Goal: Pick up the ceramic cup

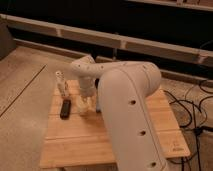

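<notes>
— Where's the ceramic cup (93,106)?

— Barely visible behind my arm, on the table (125,137), right of the dark remote (65,108). My pincer (85,104) hangs over it; grip state I cannot tell.

— Advice?

— I'd lower straight, straddle the rim, then squeeze gently.

The gripper (85,103) hangs low over the table (115,137), near its left rear part. Left of it lies a flat object (65,108), with 2 bottles (61,82) standing behind that, near the table's rear-left corner.
</notes>
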You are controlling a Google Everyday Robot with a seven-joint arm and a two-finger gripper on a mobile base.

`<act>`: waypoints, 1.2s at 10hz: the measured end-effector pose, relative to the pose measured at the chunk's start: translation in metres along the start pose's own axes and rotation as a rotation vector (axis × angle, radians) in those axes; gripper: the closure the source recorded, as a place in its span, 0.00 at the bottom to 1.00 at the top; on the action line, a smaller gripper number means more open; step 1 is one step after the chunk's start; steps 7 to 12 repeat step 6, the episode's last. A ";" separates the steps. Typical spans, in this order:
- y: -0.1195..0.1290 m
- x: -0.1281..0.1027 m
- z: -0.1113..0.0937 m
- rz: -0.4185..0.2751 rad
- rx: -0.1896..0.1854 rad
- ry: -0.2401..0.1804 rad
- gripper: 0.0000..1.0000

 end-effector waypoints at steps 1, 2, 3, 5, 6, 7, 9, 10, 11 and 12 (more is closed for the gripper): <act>0.001 -0.012 -0.022 0.001 -0.015 -0.062 0.99; 0.002 -0.023 -0.057 0.001 -0.037 -0.154 1.00; 0.004 -0.026 -0.084 -0.007 -0.058 -0.227 1.00; 0.008 -0.023 -0.134 -0.018 -0.099 -0.354 1.00; 0.008 -0.019 -0.156 -0.017 -0.121 -0.414 1.00; 0.008 -0.019 -0.156 -0.017 -0.121 -0.414 1.00; 0.008 -0.019 -0.156 -0.017 -0.121 -0.414 1.00; 0.008 -0.019 -0.156 -0.017 -0.121 -0.414 1.00; 0.008 -0.019 -0.156 -0.017 -0.121 -0.414 1.00; 0.008 -0.019 -0.156 -0.017 -0.121 -0.414 1.00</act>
